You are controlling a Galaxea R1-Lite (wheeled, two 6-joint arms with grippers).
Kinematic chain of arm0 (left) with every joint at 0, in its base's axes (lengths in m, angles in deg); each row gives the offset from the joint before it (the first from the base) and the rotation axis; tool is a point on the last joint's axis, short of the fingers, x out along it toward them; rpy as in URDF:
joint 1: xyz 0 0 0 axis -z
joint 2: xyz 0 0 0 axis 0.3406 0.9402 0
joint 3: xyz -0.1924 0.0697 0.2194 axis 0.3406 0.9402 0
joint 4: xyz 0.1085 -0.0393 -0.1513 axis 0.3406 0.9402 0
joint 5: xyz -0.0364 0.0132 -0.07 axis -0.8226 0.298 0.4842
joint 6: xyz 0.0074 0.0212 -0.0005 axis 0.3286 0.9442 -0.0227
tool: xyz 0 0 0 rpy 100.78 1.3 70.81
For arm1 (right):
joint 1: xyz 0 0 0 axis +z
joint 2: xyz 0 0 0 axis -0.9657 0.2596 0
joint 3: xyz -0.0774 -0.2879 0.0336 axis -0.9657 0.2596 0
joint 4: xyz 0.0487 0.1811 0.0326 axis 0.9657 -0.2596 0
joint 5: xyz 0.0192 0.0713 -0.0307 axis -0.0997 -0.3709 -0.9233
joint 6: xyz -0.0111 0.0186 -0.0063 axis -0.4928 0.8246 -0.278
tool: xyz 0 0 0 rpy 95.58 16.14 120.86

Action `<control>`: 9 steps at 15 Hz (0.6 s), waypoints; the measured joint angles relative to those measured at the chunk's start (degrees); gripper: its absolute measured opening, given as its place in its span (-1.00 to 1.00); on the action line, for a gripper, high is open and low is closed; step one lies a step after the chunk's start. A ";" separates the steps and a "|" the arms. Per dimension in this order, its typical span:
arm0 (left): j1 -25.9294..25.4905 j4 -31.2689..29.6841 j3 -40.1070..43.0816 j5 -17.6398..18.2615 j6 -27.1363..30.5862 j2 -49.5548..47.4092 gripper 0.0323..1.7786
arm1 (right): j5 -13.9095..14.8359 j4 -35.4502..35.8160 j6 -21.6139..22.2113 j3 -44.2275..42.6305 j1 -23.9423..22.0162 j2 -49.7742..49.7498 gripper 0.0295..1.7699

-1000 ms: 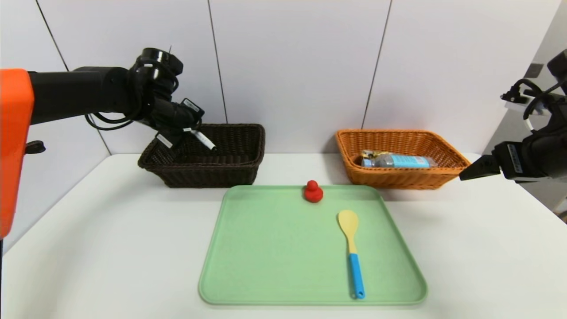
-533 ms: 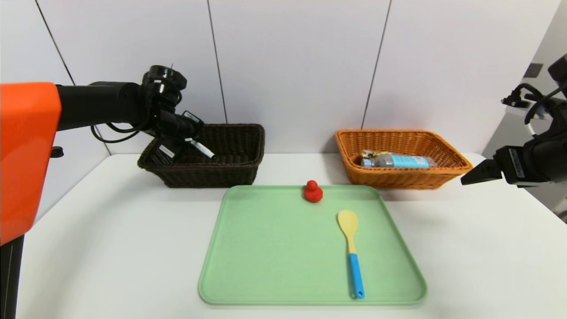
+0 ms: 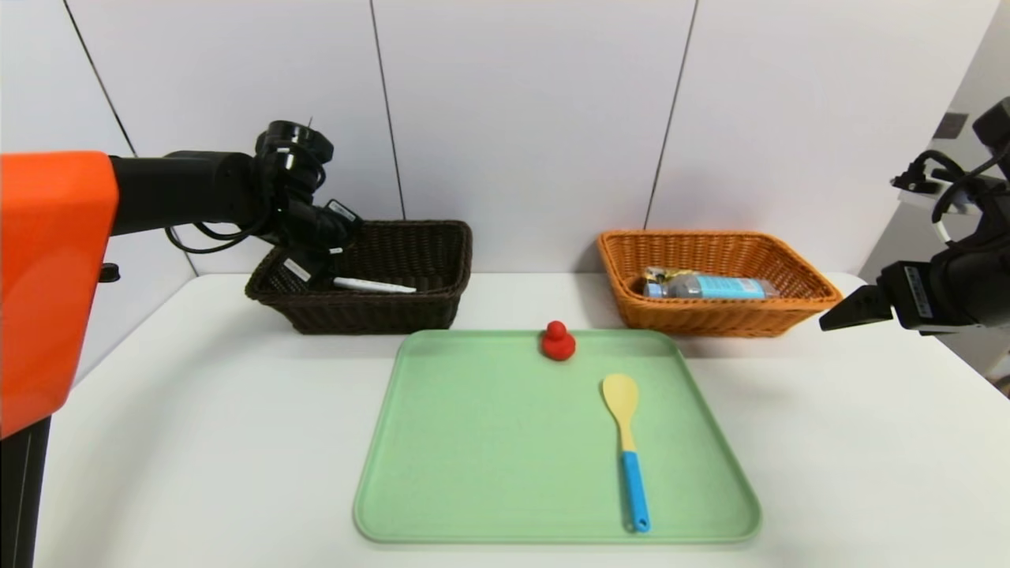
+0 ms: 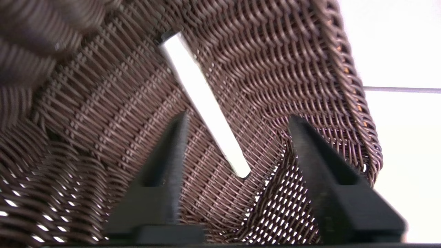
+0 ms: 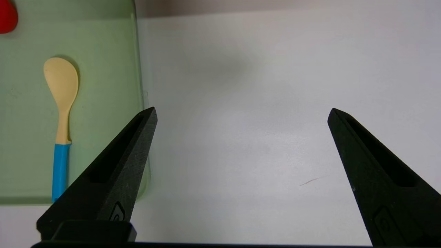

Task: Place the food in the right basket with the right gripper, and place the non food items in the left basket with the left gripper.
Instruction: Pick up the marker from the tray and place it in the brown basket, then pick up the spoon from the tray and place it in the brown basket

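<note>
- Near part of tray (image 3: 442, 536): spatula (image 3: 621, 398), pale head and blue handle, lying lengthwise toward the tray's right side. Non-food, so yours to sort with the left arm.
- Far edge of tray: red toy duck (image 3: 559, 345), upright by the look of it. Also left-arm work.
- Right gripper (image 5: 243, 108) idle above the surface (image 5: 241, 155), right of the tray. Fingers wide apart, nothing between them.
- Orange basket (image 3: 710, 325), beyond the tray on the right: water bottle (image 3: 710, 287) and a yellow-and-black packet (image 3: 661, 275) inside. Food side looks done; you should need no right-arm move.
- Dark basket (image 3: 371, 314), beyond the tray on the left: white marker (image 4: 206, 103) lies on its floor. Left gripper (image 4: 237, 119) is over it, fingers clearly parted and holding nothing. Step in hand reads as the marker's release.
- Next, lift the left fingers clear of the wicker before you swing back for duck or spatula. The rim could snag them; the spatula is long and may need angling to fit.
- Hard to make out: the packet, partly behind bottle and rim; the duck, cut off in the right wrist view; the left fingertips, blurred and dark against the basket in the head view.
</note>
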 joint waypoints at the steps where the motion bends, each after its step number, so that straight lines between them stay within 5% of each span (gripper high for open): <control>1: 0.16 -0.28 -0.02 -0.88 1.82 -0.91 0.31 | 0.00 0.00 0.01 0.00 0.00 0.00 0.93; 9: 10.58 -7.61 5.85 -10.19 32.66 -14.28 0.70 | -0.28 2.62 -0.05 1.02 0.11 0.45 0.93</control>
